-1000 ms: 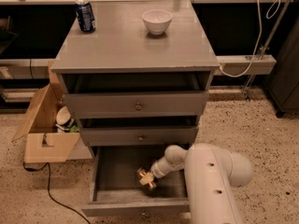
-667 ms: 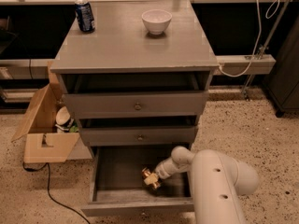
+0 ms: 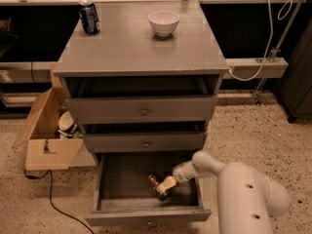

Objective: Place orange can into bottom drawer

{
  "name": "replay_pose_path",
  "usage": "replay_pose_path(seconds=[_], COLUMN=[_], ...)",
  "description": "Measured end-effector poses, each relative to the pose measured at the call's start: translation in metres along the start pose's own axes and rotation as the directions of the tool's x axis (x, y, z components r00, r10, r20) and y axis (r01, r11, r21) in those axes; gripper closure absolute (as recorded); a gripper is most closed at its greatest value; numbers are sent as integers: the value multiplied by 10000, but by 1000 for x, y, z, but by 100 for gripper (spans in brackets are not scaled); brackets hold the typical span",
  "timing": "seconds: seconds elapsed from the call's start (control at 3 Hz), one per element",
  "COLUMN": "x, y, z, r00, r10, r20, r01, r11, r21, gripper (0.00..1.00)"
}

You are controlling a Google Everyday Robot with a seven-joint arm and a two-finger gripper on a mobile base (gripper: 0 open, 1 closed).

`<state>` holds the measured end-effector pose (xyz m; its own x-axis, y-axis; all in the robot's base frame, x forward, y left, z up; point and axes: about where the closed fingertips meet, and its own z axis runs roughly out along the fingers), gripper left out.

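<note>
- A grey desk (image 3: 141, 52) with three drawers is seen in the middle of the view, standing on a speckled floor (image 3: 253, 130).
- The white arm (image 3: 243, 199) is seen at the lower right. It is reached from the right side into the lowest drawer.
- The bottom drawer (image 3: 124, 179) is pulled out far towards the camera, and its grey inside is open to view. The two shallower drawers above it are pulled out only a little.
- A cardboard box (image 3: 46, 138) with open flaps is placed on the floor, just beside the left side of the desk. A dark cable (image 3: 53, 204) is laid on the floor near it.
- A white bowl (image 3: 164, 22) is set upright on the desk top, near the back edge and to the right of the middle.
- A blue can (image 3: 89, 17) is set upright at the back left corner of the desk top, well apart from the bowl.
- The tool (image 3: 168, 183) is found inside the bottom drawer, low over its floor and right of the middle. Its pale tip is touching the orange can. The tool is spread and is not pinching the can.
- The orange can (image 3: 158, 189) is located inside the bottom drawer, near the front wall, just left of the tool. It is seen tilted, not upright.
</note>
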<state>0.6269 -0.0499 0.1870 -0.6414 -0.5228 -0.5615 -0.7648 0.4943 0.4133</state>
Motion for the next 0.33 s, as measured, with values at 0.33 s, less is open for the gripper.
replay_pose_path(seconds=[0.33], x=[-6], y=[4], z=[-45], r00=[9973], r10=[-441], r20=[590], r01=[412], r11=[9979], r21=[504], gripper=[0])
